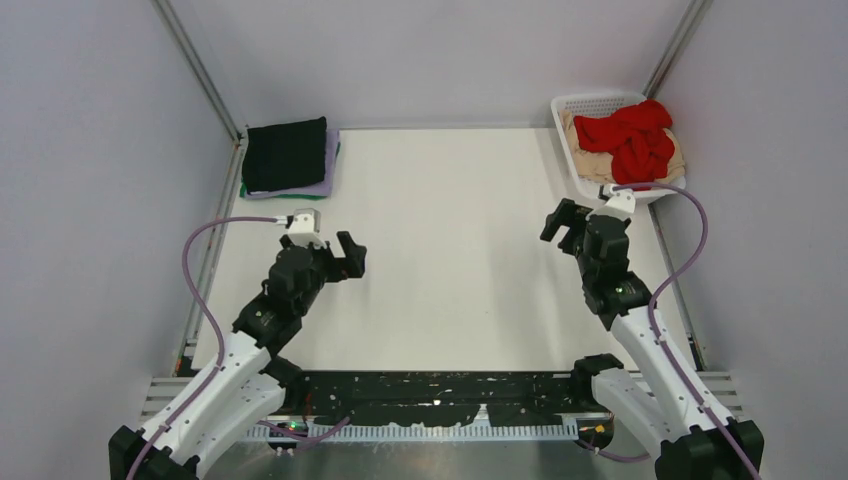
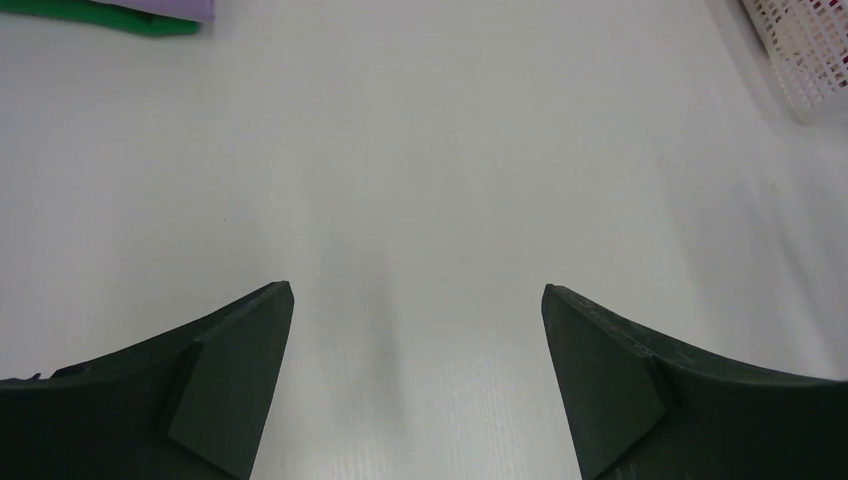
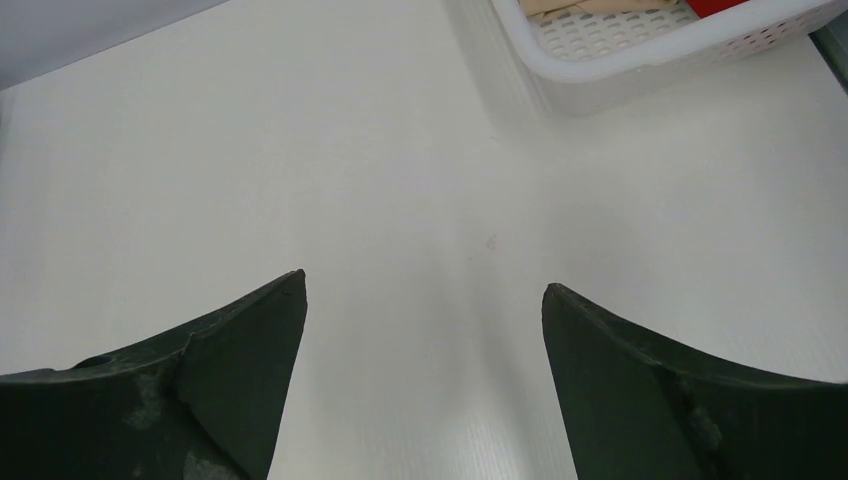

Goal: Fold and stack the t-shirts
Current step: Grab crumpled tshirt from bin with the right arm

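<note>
Since the red shirt (image 1: 632, 140) looks limp and bunched, I'd pinch its top fold; both grippers gape empty.

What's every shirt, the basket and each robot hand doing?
basket: upright, holding shirts.
red t-shirt: crumpled, on top inside it.
beige t-shirts: unfolded, under the red one.
black t-shirt: folded, topmost.
lavender t-shirt: folded, under the black one.
green t-shirt: folded, lowest.
left gripper: open, empty.
right gripper: open, empty.

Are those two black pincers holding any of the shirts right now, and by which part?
Nothing is held. The left pincer and the right pincer both stand open and empty above the white table.
</note>
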{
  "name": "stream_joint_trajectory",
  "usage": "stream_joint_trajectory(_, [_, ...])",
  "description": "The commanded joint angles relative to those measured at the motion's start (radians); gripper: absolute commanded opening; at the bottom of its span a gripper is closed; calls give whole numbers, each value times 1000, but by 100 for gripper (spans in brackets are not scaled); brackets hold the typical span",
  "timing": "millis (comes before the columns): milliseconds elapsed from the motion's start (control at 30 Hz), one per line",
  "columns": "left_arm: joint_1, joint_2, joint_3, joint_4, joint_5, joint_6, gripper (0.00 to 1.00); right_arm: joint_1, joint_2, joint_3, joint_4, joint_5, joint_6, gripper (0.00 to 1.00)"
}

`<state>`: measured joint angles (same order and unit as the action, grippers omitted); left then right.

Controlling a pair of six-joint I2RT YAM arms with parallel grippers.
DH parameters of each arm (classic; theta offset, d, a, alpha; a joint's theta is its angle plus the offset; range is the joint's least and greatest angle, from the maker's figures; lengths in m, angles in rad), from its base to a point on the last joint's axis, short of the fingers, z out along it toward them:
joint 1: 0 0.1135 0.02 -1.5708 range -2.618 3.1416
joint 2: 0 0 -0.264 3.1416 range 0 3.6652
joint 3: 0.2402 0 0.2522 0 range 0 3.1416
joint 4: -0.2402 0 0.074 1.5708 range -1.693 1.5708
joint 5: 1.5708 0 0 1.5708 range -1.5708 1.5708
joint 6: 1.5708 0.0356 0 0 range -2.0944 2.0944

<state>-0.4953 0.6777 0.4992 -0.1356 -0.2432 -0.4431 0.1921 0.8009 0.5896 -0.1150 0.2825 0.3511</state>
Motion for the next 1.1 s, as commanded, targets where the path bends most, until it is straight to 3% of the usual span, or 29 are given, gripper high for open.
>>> stream_joint_trajectory(0, [3, 2, 33, 2, -16, -16, 100, -5, 24, 67, -22, 31, 17, 96])
stream_joint_trajectory(200, [4, 14, 32, 15, -8, -21, 100, -35, 216, 211, 2, 81, -12, 95])
stream_joint_trajectory(467, [4, 45, 40, 26, -11, -26, 100, -258, 691, 689, -161, 32, 73, 98])
stream_joint_trajectory(700, [3, 64, 46, 26, -35, -29, 100, -332, 1078, 1063, -199, 125, 104, 100])
stream_joint_trajectory(900, [3, 106, 55, 27, -56, -37, 100, -376, 1368, 1362, -164, 125, 159, 95])
stream_joint_trajectory(1067, [4, 148, 81, 13, -80, -36, 99, -408, 1552, 1560, -98, 40, 205, 88])
